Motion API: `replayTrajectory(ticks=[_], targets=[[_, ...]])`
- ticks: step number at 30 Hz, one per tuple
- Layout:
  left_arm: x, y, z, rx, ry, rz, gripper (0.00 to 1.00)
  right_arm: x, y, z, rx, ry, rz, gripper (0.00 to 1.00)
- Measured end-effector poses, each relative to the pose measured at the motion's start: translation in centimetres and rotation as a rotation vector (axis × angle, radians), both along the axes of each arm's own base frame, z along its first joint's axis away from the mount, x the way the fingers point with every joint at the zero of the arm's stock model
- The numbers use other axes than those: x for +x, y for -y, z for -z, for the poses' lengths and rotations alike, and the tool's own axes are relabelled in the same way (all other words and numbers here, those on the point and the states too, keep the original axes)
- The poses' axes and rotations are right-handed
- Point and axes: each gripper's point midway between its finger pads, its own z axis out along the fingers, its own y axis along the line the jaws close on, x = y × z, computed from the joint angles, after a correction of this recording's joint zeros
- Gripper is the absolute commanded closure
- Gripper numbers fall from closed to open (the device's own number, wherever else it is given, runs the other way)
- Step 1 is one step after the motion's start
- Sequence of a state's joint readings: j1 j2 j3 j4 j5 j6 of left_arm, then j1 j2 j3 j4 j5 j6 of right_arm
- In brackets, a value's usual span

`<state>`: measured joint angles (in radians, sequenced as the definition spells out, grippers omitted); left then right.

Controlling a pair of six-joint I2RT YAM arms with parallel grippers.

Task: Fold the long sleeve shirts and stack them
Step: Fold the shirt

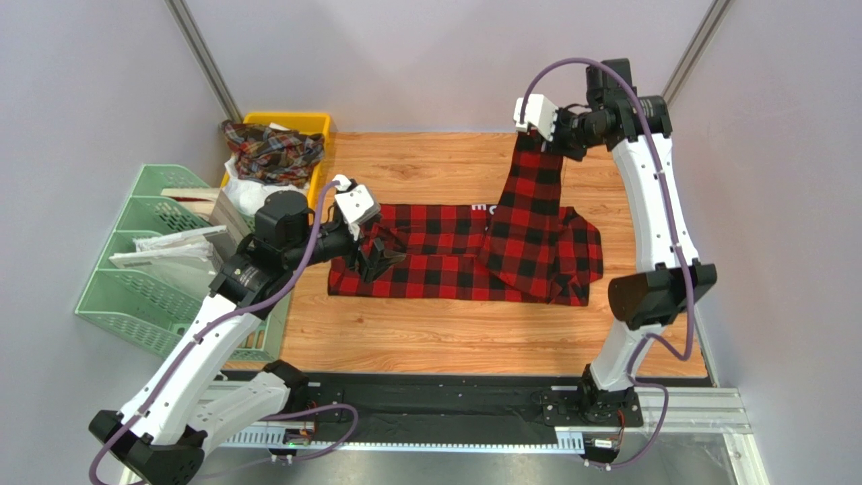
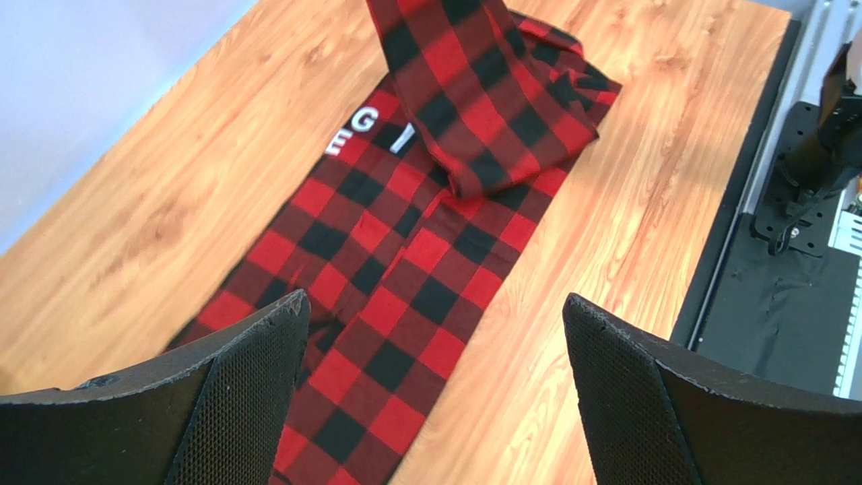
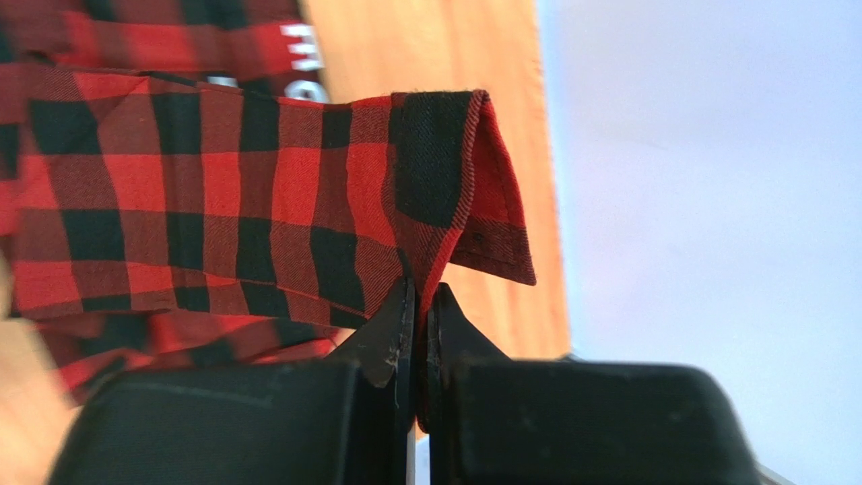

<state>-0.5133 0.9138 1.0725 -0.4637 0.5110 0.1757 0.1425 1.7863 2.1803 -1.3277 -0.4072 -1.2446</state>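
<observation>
On the wooden tabletop point(image 1: 425, 338), just in front of the yellow plastic bin point(image 1: 309, 123) and off to its right: a soft red-and-black check shirt point(image 1: 445, 253), spread out in a long flat band. Held high above the end farthest from the bin: one long strip of the same cloth, likely a sleeve, hanging down to the rest.

Right end effector point(image 3: 417, 303): pressed together, pinching the top tip of that raised strip, well to the right of the bin and up in the air. Left end effector point(image 2: 435, 308): spread wide, holding nothing, hovering high over the shirt's end nearest the bin.

Inside the bin: a crumpled darker plaid cloth point(image 1: 271, 150), maybe another shirt waiting its turn. Left of the bin, toward the arms: pale green plastic racks point(image 1: 132, 258) with some flat white things in them.

Guess on progress: only partway through this one shirt. Already narrowed into a band, by the look of it. Left to do: lay the raised strip down, fold the band shorter, then do the same with the cloth in the bin and pile both up. No folded pile to be seen yet.
</observation>
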Motion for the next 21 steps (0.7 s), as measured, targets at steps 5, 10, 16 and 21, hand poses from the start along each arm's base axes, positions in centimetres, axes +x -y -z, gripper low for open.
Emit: replayTrajectory(ticks=[5,10,16,21], targets=[[0.0,-1.1,1.2,0.006,-0.037,-0.07,0.01,4.1,1.7,-0.3,-0.037,0.081,0.044,1.0],[0.6,-1.7,2.0,0.022,-0.055,-0.127,0.01,6.3,2.1,-0.6,-0.046,0.162,0.07,1.0],[1.1,-2.2,3.2,0.037,-0.079,-0.173,0.01,7.1,1.7,-0.4,-0.043,0.215,0.08,1.0],[1.4,-2.4,3.8,0.045,-0.095,-0.198,0.01,6.4,0.1,-1.8,-0.051,0.303,0.043,1.0]])
